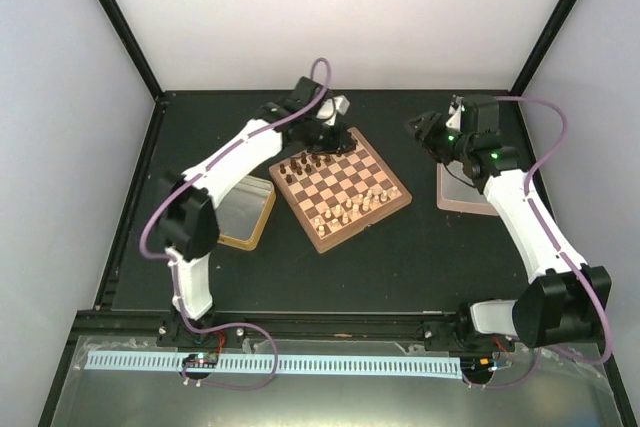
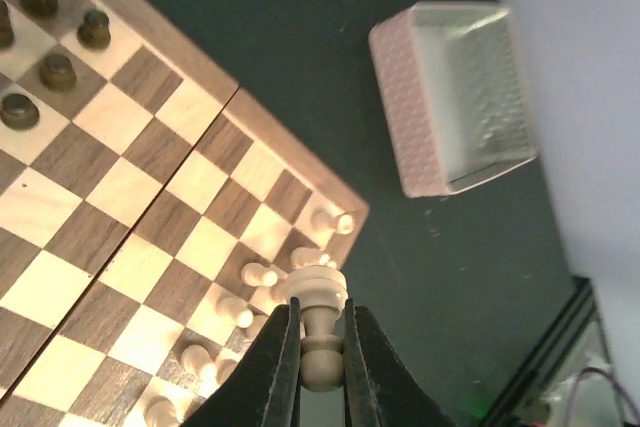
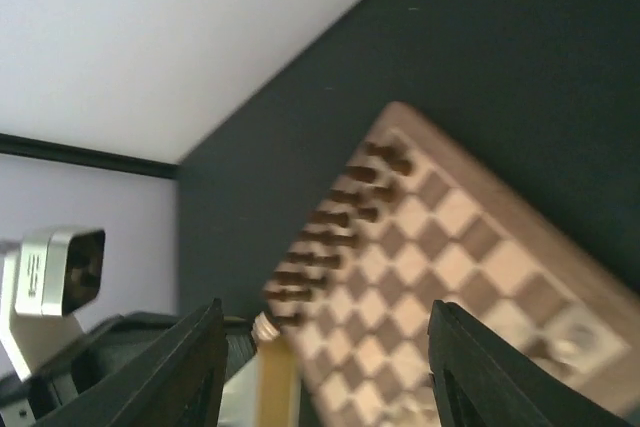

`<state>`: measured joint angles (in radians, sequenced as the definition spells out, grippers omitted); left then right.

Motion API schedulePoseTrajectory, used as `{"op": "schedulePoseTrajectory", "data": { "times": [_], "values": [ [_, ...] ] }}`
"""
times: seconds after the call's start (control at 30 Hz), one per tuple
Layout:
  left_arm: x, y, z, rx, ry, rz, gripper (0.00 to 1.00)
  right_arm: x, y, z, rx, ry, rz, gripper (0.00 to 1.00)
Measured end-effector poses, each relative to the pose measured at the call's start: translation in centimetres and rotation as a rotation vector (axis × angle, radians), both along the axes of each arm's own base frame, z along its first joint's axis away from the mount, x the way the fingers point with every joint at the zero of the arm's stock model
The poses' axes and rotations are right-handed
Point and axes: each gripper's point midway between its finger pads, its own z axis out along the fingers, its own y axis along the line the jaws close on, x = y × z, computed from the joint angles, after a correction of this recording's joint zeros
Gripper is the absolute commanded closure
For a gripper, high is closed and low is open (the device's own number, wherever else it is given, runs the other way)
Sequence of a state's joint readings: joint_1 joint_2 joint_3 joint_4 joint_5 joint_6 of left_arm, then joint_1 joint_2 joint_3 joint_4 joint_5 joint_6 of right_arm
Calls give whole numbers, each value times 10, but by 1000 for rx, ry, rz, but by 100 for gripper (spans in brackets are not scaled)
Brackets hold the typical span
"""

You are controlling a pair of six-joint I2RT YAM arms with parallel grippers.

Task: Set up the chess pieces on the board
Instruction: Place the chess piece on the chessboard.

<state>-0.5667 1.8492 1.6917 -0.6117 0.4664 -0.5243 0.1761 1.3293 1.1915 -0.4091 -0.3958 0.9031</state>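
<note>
A: "Gripping a pale piece (image 2: 318, 287) in the left tool (image 2: 320, 312), over the board's (image 2: 130, 192) pale rows (image 2: 250, 275), with the right tool (image 3: 328, 317) released."

B: "Lower straight, clear of those rows; unclench only after seating the base."

Black table (image 1: 400, 267), board (image 1: 338, 182), tan tray (image 1: 240, 241), pink tray (image 1: 465, 209)

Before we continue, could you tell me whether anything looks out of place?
Nothing looks spilled or damaged. The board lies turned at an angle to the table edges; the left gripper is shut on a pale piece. Whether anything has toppled, I cannot tell.
</note>
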Motion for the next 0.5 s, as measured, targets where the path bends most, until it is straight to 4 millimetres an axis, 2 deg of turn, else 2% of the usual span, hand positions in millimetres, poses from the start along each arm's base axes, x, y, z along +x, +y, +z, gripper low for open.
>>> {"op": "schedulePoseTrajectory", "data": {
  "times": [0.07, 0.2, 0.37, 0.5],
  "values": [
    [1, -10, -27, 90, 62, -24, 98, -6, -13, -13, -89, 12, -23, 43],
    [-7, -34, -64, 206, 141, -95, 98, -19, -31, -37, -229, 48, -43, 43],
    [-14, -58, -90, 264, 196, -155, 97, -33, -49, -61, -356, 99, -53, 43],
    [-20, -63, -107, 290, 229, -177, 96, -38, -58, -72, -421, 127, -55, 43]
  ]
}}
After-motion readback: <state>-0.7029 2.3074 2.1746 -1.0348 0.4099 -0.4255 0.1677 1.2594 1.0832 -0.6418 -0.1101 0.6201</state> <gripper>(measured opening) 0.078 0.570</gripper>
